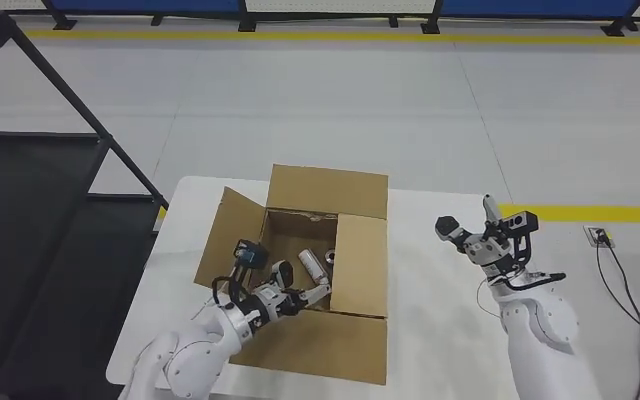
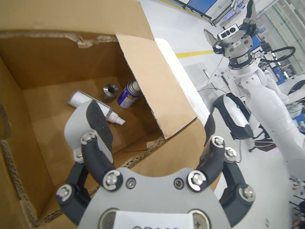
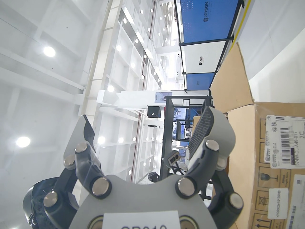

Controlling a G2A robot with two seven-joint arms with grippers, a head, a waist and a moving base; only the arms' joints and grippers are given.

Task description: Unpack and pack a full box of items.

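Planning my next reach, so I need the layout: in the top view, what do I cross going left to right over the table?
left box flap → left gripper, open over the box's inside → right box flap → bare table → right gripper, open and pointing up

Bright ceiling lights [image 3: 49,51], soft shadows, curved edges

A yellow line [image 1: 300,35] is running across the pale floor [image 1: 350,100], blue panels [image 1: 530,6] are standing beyond it, and round ceiling lights [image 3: 49,51] are glowing.
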